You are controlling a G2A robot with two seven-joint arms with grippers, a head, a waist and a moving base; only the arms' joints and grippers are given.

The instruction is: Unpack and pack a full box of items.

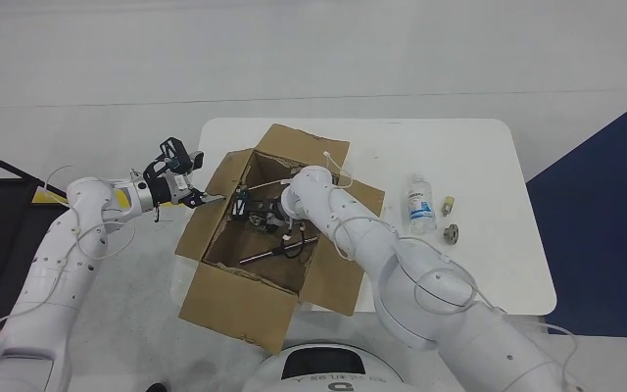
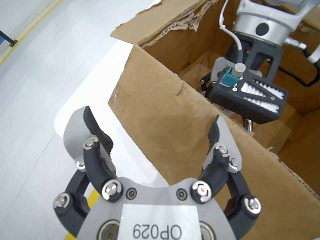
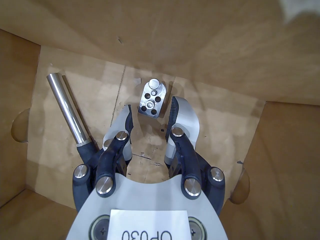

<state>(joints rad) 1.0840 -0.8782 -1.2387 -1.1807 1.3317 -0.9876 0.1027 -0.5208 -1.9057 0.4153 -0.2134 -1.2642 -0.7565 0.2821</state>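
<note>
Saw my right gripper [image 3: 151, 104] down inside cardboard box [image 3: 175, 26], fingers spread, nothing pinched. On box floor, metal block [image 3: 152, 98] lay with near end between fingertips; contact unclear. Beside it lay steel rod [image 3: 66, 108] with dark handle. My left gripper [image 2: 151, 114] hung outside box wall, spread, empty. Farther off, bottle [image 1: 419, 204] and two small parts [image 1: 450, 233] lay on table [image 1: 470, 157].

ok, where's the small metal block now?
The metal block lies on the floor of the cardboard box, right wrist view, just beyond the open right gripper, apart from the steel rod.
</note>
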